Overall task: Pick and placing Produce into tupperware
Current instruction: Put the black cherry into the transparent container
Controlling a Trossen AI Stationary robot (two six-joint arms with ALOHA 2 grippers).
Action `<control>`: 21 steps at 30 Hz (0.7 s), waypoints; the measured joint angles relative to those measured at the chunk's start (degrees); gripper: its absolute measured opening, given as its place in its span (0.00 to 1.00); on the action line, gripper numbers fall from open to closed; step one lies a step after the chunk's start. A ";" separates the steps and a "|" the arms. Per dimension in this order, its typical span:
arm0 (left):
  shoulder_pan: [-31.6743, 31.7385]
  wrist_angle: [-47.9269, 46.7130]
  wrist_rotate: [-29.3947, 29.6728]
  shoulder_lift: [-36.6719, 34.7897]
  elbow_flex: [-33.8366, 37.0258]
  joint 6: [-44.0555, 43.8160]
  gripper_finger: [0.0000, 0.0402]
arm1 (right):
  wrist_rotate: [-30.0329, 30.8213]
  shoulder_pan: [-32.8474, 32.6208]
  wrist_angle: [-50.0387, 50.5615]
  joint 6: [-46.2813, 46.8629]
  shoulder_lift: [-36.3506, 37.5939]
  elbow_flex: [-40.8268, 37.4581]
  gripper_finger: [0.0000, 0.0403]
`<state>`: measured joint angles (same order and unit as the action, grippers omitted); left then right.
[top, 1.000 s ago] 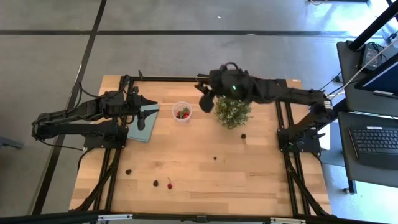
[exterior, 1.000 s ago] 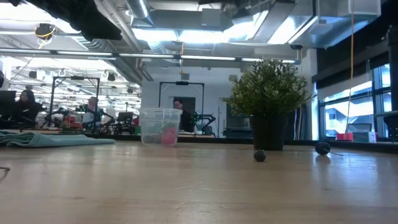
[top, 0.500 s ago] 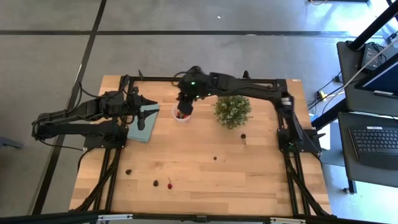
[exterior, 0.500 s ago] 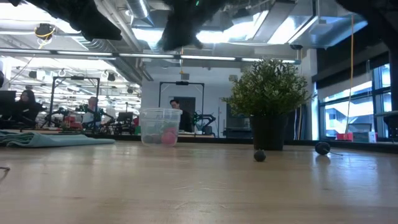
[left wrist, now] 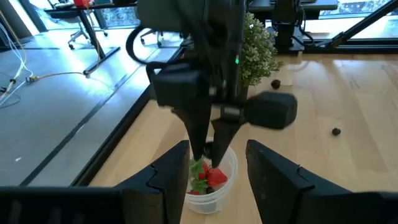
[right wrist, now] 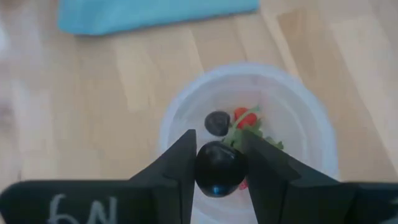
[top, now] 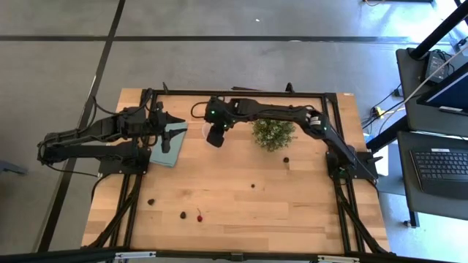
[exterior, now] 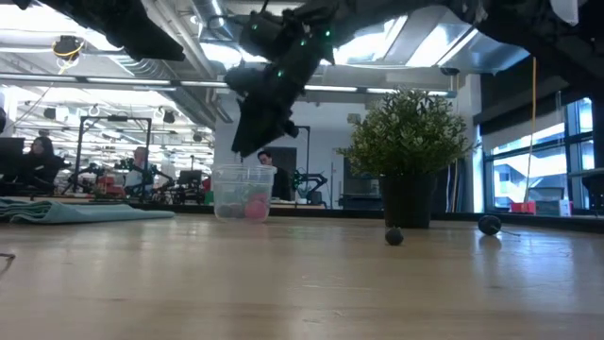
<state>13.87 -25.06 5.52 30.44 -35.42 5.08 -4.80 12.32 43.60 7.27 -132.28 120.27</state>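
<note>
Directly above the tupperware (right wrist: 249,143), beside the potted plant (top: 273,133), the right tool (right wrist: 219,169) hangs with its fingers closed on a dark berry (right wrist: 219,168). Red, green and dark produce (left wrist: 208,177) lies inside the tupperware. Left tool (left wrist: 214,186) waits near the tupperware over the teal cloth (top: 170,145), part-open, holding nothing; more berries (top: 182,215) lie on the counter (top: 241,212), well apart from the tupperware.

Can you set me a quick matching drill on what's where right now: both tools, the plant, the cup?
Things:
1. right tool
2. left tool
3. potted plant
4. clear cup

States:
a. over the teal cloth, holding nothing
b. already holds red and green pieces
c. above the cup, gripping a dark berry
d. on the table right of the cup

Pairs: 1-c, 2-a, 3-d, 4-b
</note>
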 joint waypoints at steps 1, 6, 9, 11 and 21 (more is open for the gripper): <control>-0.02 0.00 -0.02 0.00 0.00 -0.02 0.38 | 0.00 0.02 0.11 0.02 -0.49 0.00 0.28; 0.00 0.01 0.00 -0.02 0.00 -0.05 0.36 | 0.09 0.07 0.04 0.02 -2.61 0.02 0.31; 0.00 0.02 -0.02 -0.02 0.00 -0.43 0.36 | 0.11 0.07 0.24 -0.09 -2.74 0.00 0.32; 0.00 0.01 -0.02 -0.01 0.00 -0.43 0.36 | 0.15 0.07 -0.08 -0.11 -2.61 0.02 0.32; 0.00 0.02 -0.02 -0.02 0.00 -0.48 0.37 | 0.20 0.16 -0.04 -0.37 -2.63 0.02 0.37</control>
<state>13.87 -25.04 5.50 30.41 -35.42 4.60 -4.60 12.47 43.56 6.89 -134.91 120.29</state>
